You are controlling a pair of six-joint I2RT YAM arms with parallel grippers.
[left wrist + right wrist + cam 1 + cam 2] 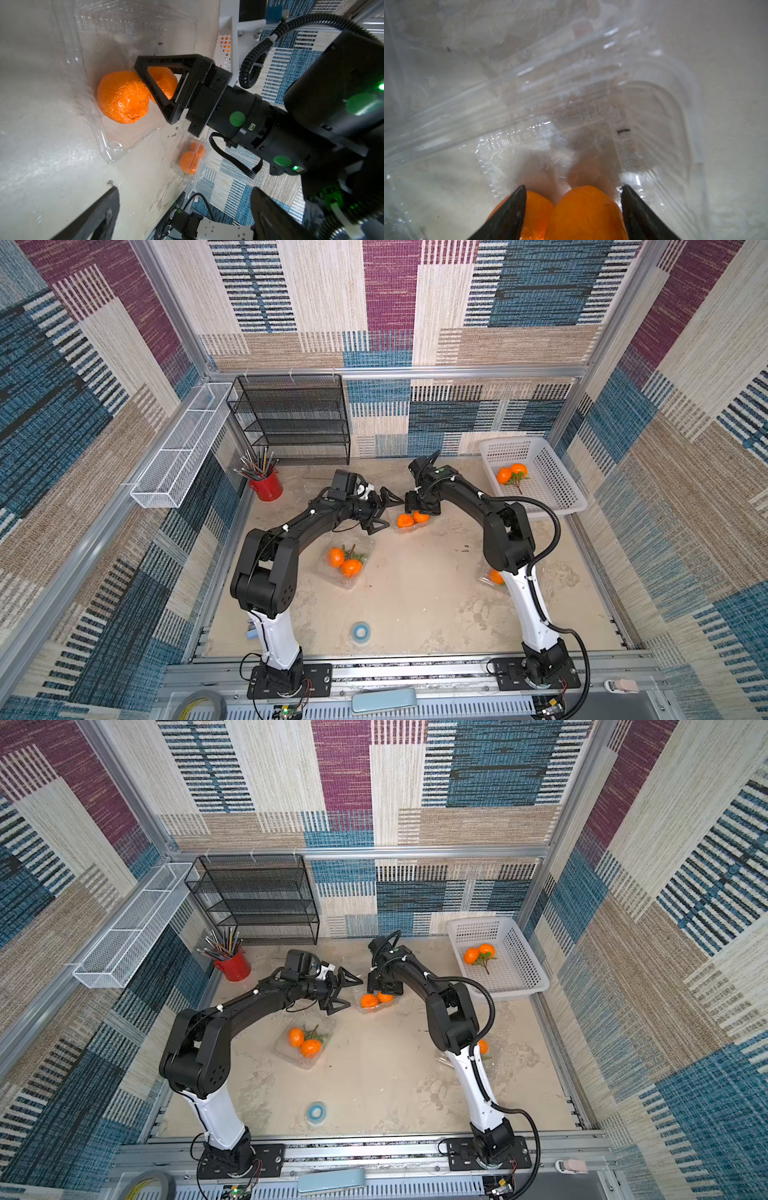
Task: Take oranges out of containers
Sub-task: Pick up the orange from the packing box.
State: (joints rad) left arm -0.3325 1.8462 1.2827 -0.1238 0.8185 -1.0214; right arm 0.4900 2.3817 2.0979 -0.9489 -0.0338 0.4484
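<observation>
We log one orange pair (511, 472) in the white basket (552, 493). Right end effector (572, 188) straddles an orange (587, 212) in the open middle container (116, 145) on the worktop (415, 605); grip unconfirmed. Left end effector (386, 510) gapes, empty. Two more containers (365, 547) still hold fruit.

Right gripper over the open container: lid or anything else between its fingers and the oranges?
Nothing visible. The container has its lid folded open, and the right gripper has its fingers either side of one orange, with no plastic between.
</observation>
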